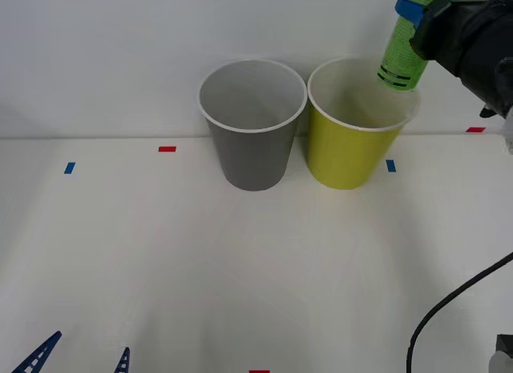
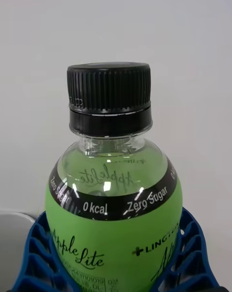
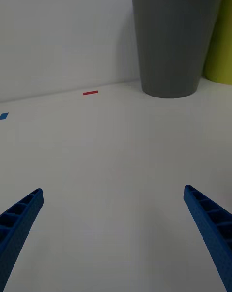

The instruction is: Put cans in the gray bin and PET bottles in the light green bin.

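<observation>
- The left gripper sits low at about 7 o'clock in the front view, near the table's close edge; its jaws are released, the two blue fingers spread wide apart over bare white surface.
- Small red and blue tape marks lie on the table farther back.
- The gray bin stands upright at about 12 o'clock, near the far wall.
- The light green bin stands upright just beside it, toward 1 o'clock; I cannot tell whether the two touch.
- The right gripper is raised at about 2 o'clock, its jaws clenched on the PET bottle, with blue fingers hugging both sides of the green body.
- The bottle hangs tilted with its black cap pointing up, over the far right rim of the light green bin.
</observation>
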Action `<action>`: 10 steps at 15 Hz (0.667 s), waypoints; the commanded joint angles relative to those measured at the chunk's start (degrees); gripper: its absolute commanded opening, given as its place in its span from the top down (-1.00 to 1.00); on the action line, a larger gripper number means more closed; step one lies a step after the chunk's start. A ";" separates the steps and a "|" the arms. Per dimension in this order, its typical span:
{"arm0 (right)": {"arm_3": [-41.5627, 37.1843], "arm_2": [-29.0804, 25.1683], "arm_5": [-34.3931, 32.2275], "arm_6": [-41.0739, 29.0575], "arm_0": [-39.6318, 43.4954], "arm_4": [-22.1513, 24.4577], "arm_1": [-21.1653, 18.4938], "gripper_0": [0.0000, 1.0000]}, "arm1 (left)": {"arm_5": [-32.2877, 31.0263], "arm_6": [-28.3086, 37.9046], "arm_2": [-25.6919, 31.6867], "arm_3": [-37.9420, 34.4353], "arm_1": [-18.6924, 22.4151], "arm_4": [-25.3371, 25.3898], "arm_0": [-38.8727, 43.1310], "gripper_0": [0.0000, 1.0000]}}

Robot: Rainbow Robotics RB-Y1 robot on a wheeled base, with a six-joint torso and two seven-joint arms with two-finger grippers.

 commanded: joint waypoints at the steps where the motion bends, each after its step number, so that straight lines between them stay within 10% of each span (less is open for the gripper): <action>1: 7.21 1.20 -5.33 0.49 -2.64 0.81 -0.68 0.92 | 0.00 0.00 0.00 0.00 0.00 0.00 0.00 -1.00; 10: 14.33 5.07 -14.20 -0.83 -4.31 0.54 -2.00 0.93 | 0.00 0.00 0.00 0.00 0.00 0.00 0.00 -1.00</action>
